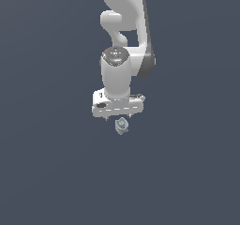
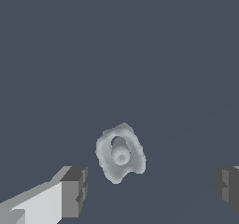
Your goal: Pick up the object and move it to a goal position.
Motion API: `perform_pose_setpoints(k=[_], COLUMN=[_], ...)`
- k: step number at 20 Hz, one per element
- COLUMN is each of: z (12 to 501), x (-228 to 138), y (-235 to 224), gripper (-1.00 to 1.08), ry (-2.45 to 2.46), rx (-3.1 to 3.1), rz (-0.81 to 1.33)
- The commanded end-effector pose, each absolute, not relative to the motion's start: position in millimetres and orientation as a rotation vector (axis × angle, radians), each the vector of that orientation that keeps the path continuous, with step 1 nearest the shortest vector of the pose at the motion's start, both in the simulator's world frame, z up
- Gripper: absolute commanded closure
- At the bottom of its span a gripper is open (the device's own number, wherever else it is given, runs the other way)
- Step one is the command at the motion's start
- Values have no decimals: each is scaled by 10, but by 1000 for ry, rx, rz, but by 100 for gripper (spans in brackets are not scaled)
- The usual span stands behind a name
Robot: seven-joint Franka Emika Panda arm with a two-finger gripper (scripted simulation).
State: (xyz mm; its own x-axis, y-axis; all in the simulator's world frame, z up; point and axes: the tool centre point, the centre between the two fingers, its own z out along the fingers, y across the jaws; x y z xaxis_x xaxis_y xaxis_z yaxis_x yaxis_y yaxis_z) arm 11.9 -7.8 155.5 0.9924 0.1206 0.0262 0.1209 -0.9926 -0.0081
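Note:
The object [image 1: 122,125] is a small pale grey-green lumpy item lying on the dark floor, just below the white arm's hand in the exterior view. In the wrist view the object [image 2: 120,153] shows a raised knob in its middle and lies between the two fingers, apart from both. My gripper [image 2: 149,188] is open and empty, with one dark fingertip [image 2: 74,190] on one side and the other fingertip [image 2: 228,185] at the frame's edge. In the exterior view the gripper [image 1: 118,117] hangs over the object and its fingers are mostly hidden by the hand.
The white arm [image 1: 124,55] rises behind the hand toward the top of the exterior view. A flat dark grey-blue floor [image 1: 47,172] spreads all around.

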Motion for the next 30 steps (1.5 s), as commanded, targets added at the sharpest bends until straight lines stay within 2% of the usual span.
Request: perform_pose_setpoints(k=[1, 15, 30], z=[1473, 984, 740], x=[96, -75, -106], y=[-61, 66, 86], gripper=[-92, -92, -92], ry=[-264, -738, -796], rx=[-3124, -3054, -3039], rz=[-34, -4, 0])
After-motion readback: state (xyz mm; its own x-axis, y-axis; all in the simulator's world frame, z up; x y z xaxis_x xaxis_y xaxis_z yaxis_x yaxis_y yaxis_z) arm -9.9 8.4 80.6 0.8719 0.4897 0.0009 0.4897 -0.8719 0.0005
